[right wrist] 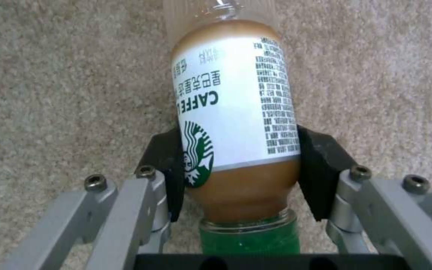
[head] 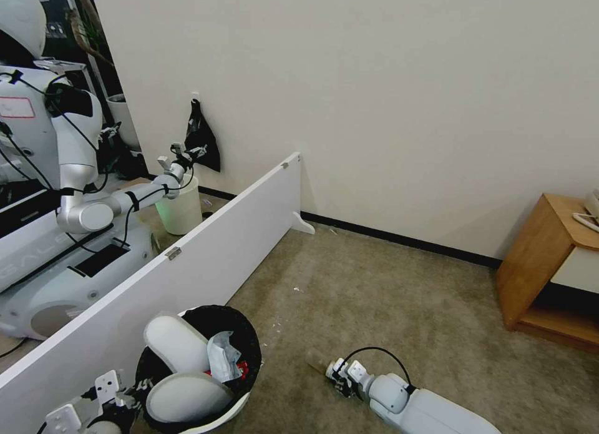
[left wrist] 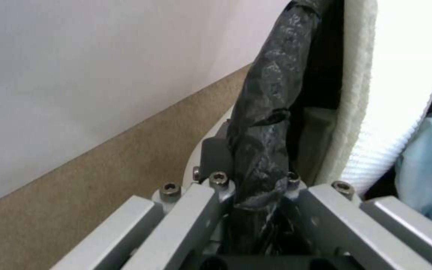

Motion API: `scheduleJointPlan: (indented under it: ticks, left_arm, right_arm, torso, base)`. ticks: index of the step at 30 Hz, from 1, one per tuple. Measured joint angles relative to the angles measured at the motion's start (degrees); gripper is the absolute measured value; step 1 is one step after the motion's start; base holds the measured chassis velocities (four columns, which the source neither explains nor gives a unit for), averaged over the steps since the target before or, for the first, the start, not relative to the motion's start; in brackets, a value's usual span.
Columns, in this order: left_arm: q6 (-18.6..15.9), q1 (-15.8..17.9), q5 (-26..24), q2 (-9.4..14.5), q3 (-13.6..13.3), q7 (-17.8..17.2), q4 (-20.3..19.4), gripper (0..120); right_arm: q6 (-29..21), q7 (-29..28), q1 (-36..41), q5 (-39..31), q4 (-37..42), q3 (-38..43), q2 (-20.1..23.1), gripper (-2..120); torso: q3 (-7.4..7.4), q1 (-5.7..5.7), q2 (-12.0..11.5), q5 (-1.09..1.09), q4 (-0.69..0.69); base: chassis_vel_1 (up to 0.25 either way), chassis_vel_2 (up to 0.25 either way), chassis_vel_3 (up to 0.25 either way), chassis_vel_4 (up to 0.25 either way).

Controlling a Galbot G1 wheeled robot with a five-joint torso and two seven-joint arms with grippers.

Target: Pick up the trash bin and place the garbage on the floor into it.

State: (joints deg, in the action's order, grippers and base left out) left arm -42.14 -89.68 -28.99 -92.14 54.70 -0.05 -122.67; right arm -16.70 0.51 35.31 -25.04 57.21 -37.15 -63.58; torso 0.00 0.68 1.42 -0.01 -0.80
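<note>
The trash bin (head: 246,353), white with a black bag over its rim, stands at the lower left of the head view. Two white slippers (head: 178,343), a pale mask (head: 223,358) and something red lie inside. My left gripper (head: 128,393) is shut on the bin's bagged rim (left wrist: 263,123), next to a slipper (left wrist: 401,93). A clear bottle (right wrist: 236,112) of brown drink with a white label and green cap lies on the beige carpet floor (head: 405,309). My right gripper (right wrist: 241,168) is shut on it near the cap, low over the carpet (head: 342,371).
A long white partition board (head: 187,259) runs beside the bin. Beyond it stand another robot (head: 62,172) and a pale unlined bin (head: 181,209). A wooden cabinet (head: 543,265) stands at the right wall. Small white scraps (head: 298,289) dot the carpet.
</note>
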Motion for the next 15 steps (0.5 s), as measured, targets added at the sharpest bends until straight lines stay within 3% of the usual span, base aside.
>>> scheduleJointPlan:
  ticks: [13, 15]
  left_arm:
    - [0.0, 0.3, 0.2, 0.0, -0.4, 0.0, 0.1, 1]
    - [0.0, 0.3, 0.2, 0.0, -0.5, 0.0, 0.0, 1]
  right_arm:
    - [2.6, -0.9, 0.6, -1.5, 2.4, -0.2, 2.0, 43]
    - [2.8, -2.5, 0.7, -3.2, 7.6, 0.6, 5.0, 43]
  torso:
    - [0.0, 0.01, 0.0, 0.01, 0.01]
    - [0.0, 0.01, 0.0, 0.01, 0.0]
  base:
    - [0.0, 0.0, 0.0, 0.0]
    - [0.0, 0.0, 0.0, 0.0]
